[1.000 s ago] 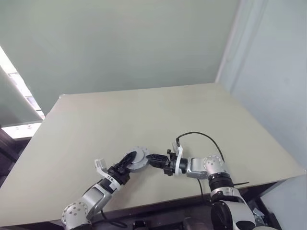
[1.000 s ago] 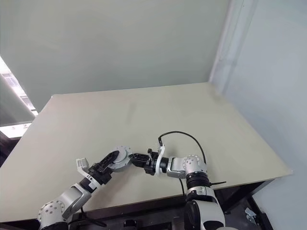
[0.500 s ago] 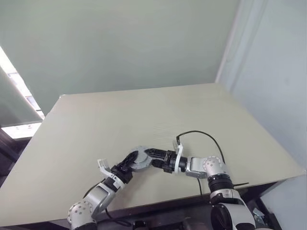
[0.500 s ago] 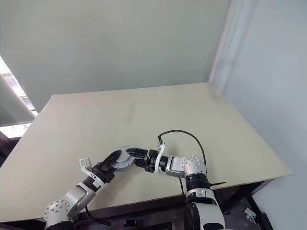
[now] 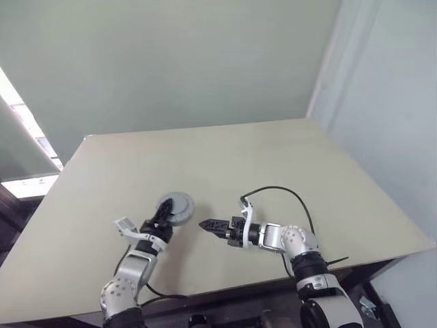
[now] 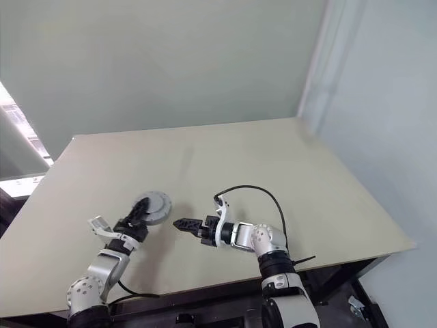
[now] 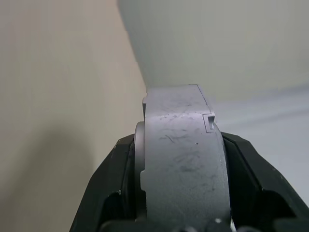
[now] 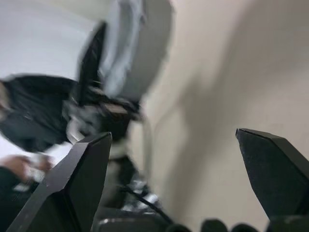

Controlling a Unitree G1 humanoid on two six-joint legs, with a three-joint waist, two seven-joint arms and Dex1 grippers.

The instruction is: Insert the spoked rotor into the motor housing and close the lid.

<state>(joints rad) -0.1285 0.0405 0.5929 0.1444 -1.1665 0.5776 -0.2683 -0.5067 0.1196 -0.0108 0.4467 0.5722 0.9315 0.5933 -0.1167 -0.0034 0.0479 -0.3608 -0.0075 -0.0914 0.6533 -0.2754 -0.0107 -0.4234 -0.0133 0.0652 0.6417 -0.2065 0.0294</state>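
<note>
My left gripper (image 5: 164, 213) is shut on the edge of a thick round grey metal disc (image 5: 176, 203), holding it just above the table at the left. In the left wrist view the disc (image 7: 179, 154) stands edge-on between my two black fingers (image 7: 108, 191). Its grey face with a darker centre looks like the lid; I cannot tell whether the motor housing lies under it. The spoked rotor is out of view. My right gripper (image 5: 205, 224) points left toward the disc with a gap between them. It is open and empty, its fingertips (image 8: 91, 159) wide apart.
The beige table (image 5: 273, 164) stretches far back and to the right. A black cable (image 5: 287, 195) loops over the table behind my right wrist. The table's front edge (image 5: 225, 290) runs just below both arms.
My right gripper has opened and come away from the grey disc. My left gripper has carried the disc left and farther back, leaving a gap between the two grippers.
</note>
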